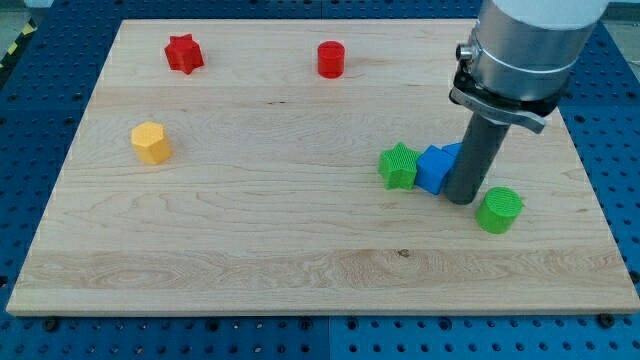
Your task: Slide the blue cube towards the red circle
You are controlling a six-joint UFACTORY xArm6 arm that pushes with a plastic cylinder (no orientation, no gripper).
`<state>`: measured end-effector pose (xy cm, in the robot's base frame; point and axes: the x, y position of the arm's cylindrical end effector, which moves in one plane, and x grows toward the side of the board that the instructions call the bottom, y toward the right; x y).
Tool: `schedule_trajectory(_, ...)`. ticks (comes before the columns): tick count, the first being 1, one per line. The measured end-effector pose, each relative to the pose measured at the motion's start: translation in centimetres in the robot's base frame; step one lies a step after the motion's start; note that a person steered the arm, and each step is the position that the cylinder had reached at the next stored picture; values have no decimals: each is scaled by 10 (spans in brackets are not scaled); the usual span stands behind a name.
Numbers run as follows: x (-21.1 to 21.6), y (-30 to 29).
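one relation matters here: my tip point(461, 200) sits right up against the lower right side of the blue cube point(435, 168), touching it or as good as, and the red circle point(331, 59) is way off toward the upper left of that cube, near the top middle of the frame. so tip, cube and target line up roughly along one diagonal, with the cube between, which looks about right for a shove up and left.

the cube itself is in the right half of the tabletop point(250, 250), a bit below the middle. it's boxed in though: a green star point(398, 165) is touching its left side, and a green cylinder point(499, 210) sits just beside my tip on the lower right. there looks to be a second bit of blue behind the rod, can't tell if it's the same cube or another piece.

no pincer on this rig, just a straight dark rod coming down near vertical from the grey arm body in the upper right corner, so nothing to call wide or narrow.

my guess is the star gets dragged along if the push goes too far leftward. red star point(184, 53) and yellow block point(151, 142) are well apart on the left, out of the way.
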<state>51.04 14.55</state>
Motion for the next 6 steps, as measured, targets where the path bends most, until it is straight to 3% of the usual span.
schedule_trajectory(1,17,-13)
schedule_trajectory(4,-68,-16)
schedule_trajectory(6,-56,-28)
